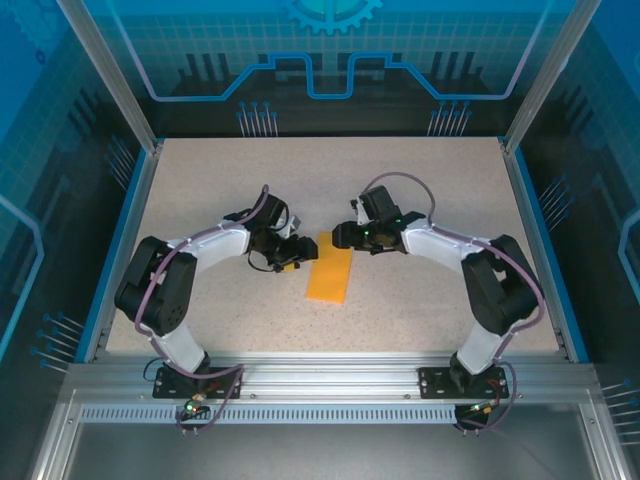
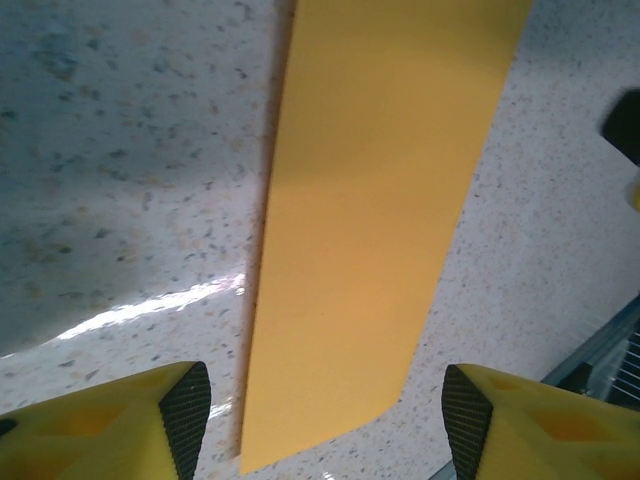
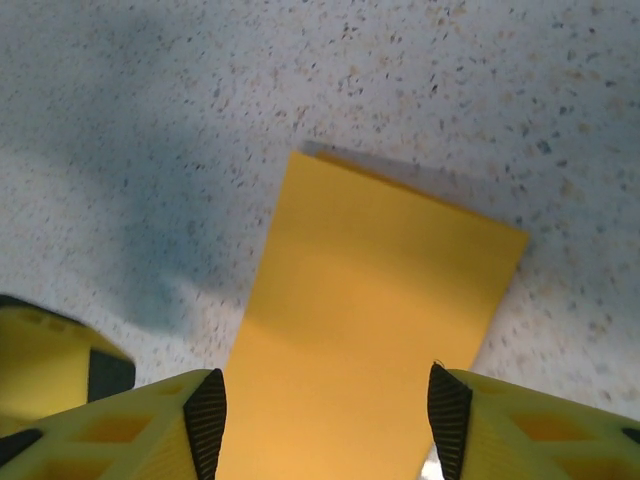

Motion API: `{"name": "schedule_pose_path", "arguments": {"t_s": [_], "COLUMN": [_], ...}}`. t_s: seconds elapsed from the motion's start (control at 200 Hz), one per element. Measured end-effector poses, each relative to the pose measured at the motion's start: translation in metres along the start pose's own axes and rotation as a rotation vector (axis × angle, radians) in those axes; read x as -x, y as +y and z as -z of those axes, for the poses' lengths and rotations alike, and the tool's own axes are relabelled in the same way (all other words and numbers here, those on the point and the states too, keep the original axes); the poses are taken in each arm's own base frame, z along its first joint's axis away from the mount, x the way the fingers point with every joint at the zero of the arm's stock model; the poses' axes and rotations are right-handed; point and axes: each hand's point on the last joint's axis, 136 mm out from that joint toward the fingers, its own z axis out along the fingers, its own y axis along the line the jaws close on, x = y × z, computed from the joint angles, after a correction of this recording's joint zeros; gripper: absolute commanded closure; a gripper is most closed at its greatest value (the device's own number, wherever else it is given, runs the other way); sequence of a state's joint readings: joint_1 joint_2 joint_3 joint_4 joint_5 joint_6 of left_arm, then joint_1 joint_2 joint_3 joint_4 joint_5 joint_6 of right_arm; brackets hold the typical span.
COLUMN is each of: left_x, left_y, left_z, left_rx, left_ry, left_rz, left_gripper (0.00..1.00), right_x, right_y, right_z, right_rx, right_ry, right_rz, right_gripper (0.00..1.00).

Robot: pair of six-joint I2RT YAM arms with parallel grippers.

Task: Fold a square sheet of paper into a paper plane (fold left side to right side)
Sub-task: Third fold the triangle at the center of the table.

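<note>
Folded orange paper (image 1: 330,276) on speckled table (image 1: 430,190)

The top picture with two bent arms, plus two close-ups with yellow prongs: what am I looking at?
Two robot arms are bolted at the near edge of a speckled table. The top picture comes from a fixed camera above and behind them. The close-ups come from a camera on each wrist; the yellow prongs are each arm's grasping tool. The left tool and the right tool both stand open over an orange sheet of paper, which lies flat as a narrow strip, apparently folded. Neither seems to hold it.
</note>
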State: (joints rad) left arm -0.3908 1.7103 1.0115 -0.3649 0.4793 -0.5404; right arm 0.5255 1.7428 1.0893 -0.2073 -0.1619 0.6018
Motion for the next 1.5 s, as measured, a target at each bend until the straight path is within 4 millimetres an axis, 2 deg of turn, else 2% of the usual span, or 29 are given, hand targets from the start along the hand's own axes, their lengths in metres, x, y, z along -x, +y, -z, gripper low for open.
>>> {"name": "schedule_pose_path", "arguments": {"t_s": [0.225,0.47,0.65,0.905,1.235,1.501], "left_x": [0.001,-0.003,-0.008,-0.007,-0.009,-0.021], "left_y": [0.0,0.009,0.014,0.01,0.011,-0.002], "left_z": [-0.01,-0.021,-0.029,-0.032,-0.035,-0.042], "left_rx": [-0.025,-0.015,-0.002,0.002,0.019,0.0], "left_ry": [0.019,0.052,0.08,0.09,0.1,0.133], "left_rz": [0.011,0.032,0.042,0.038,0.038,0.004], "left_gripper": [0.34,0.34,0.35,0.35,0.42,0.46], "right_x": [-0.001,-0.009,-0.012,-0.013,-0.013,-0.013], "right_y": [-0.008,-0.018,-0.02,-0.021,-0.021,-0.021], "right_z": [-0.026,-0.038,-0.042,-0.043,-0.045,-0.046], "right_rx": [-0.025,-0.045,-0.051,-0.051,-0.046,-0.045], "right_ry": [0.042,0.075,0.086,0.09,0.089,0.088], "right_rz": [-0.004,-0.004,0.0,0.007,0.011,0.011], "right_gripper": [0.43,0.43,0.44,0.44,0.44,0.44]}}
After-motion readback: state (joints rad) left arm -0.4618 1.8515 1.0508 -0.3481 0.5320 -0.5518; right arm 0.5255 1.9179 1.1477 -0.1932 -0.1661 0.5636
